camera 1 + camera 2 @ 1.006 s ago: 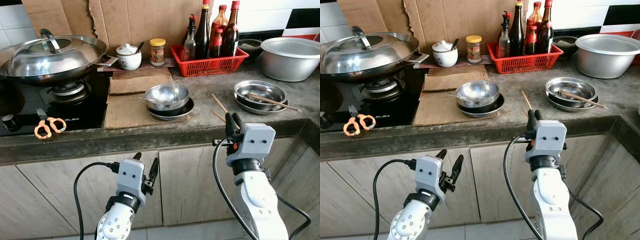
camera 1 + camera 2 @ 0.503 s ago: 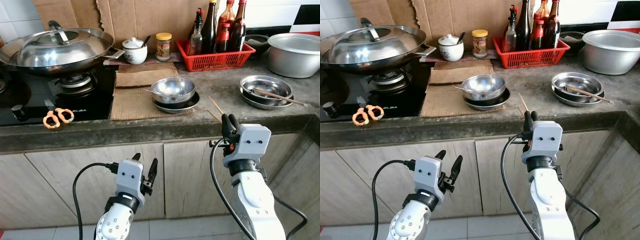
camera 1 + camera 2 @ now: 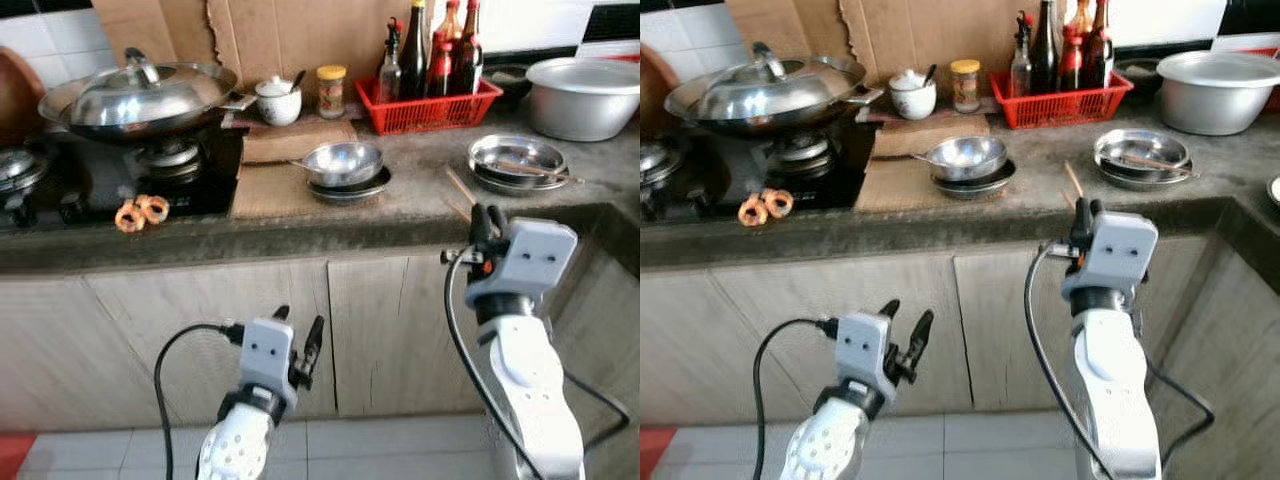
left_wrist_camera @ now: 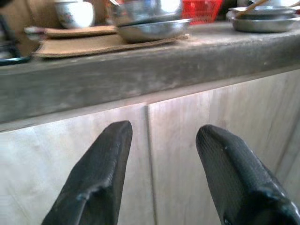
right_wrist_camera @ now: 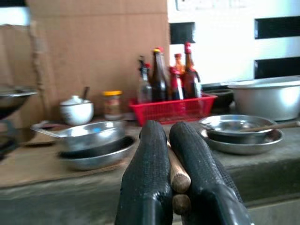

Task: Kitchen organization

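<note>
Right gripper (image 5: 176, 187), centre-right of the frame at the counter (image 3: 300, 235) edge, clenched on chopsticks (image 5: 178, 176); left gripper (image 4: 161, 176) released, low; risk: sticks slipping or snagging the edge.

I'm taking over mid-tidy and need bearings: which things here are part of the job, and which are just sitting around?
In play:
- right gripper, shut on chopsticks
- steel dishes holding another chopstick

Just lying about:
- wok
- scissors
- red basket
- big steel basin
- left gripper, open, idle
</note>
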Tool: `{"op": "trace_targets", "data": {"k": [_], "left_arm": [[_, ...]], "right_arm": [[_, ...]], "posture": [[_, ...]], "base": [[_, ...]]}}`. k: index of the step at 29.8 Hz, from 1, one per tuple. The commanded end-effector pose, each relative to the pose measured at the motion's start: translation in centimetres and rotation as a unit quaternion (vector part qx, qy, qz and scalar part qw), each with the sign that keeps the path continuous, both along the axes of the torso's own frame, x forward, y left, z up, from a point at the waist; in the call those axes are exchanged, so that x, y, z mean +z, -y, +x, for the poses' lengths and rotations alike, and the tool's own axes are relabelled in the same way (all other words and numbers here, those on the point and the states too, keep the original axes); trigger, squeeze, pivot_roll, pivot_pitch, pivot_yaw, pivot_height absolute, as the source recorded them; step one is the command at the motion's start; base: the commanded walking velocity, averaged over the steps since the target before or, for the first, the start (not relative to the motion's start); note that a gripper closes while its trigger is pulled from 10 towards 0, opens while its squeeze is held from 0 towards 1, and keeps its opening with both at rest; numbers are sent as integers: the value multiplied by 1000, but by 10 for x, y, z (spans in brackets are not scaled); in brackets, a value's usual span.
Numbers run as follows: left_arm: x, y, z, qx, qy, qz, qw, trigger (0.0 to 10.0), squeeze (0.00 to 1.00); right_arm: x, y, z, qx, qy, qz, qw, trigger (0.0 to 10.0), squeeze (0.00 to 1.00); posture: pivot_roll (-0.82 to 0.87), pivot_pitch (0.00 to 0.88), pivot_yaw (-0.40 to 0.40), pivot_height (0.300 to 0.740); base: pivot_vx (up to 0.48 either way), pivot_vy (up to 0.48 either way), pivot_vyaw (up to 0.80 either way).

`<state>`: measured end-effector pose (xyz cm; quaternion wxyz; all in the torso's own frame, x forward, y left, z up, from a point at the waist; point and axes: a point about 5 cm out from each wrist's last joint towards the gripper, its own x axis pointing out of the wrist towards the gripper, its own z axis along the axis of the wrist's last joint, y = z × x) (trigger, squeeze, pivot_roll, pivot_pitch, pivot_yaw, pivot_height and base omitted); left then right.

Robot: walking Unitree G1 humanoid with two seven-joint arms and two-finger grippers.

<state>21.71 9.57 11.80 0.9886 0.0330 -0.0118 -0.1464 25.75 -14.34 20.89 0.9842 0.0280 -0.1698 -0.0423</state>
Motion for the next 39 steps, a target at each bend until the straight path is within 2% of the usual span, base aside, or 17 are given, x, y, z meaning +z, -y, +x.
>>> {"op": "trace_targets", "data": {"k": [1, 9, 17, 18, 19, 26, 39], "left_arm": [[1, 2, 0, -2, -1, -3, 1000, 10000, 0], [1, 2, 0, -2, -1, -3, 1000, 10000, 0], [0, 1, 0, 2, -2, -6, 1000, 10000, 0], [0, 1, 0, 4, -4, -8, 1000, 10000, 0], [0, 0, 0, 5, -6, -10, 1000, 10000, 0], [-1, 0, 1, 5, -11, -17, 1000, 10000, 0], [-2, -1, 1, 2, -16, -20, 1000, 10000, 0]], "right_arm": [[-6, 1, -4, 0, -12, -6, 1000, 10000, 0], [-21, -3, -10, 17, -45, -18, 999, 10000, 0], [-33, -13, -14, 57, -67, -28, 996, 10000, 0], [-36, -14, -15, 62, -72, -31, 995, 4745, 0], [-38, -15, -16, 65, -76, -32, 994, 0, 0], [-51, -19, -21, 75, -105, -37, 991, 0, 0], [-62, -23, -27, 73, -125, -41, 989, 0, 0]], "posture": [[73, 8, 18, 740], [72, 7, 21, 740], [73, 8, 19, 740], [73, 8, 19, 740], [73, 8, 18, 740], [69, 9, 20, 740], [72, 9, 24, 740]], "base": [[-292, 0, 0], [-288, 0, 0], [0, 0, 0], [0, 0, 0], [0, 0, 0], [0, 0, 0], [0, 236, -774]]}}
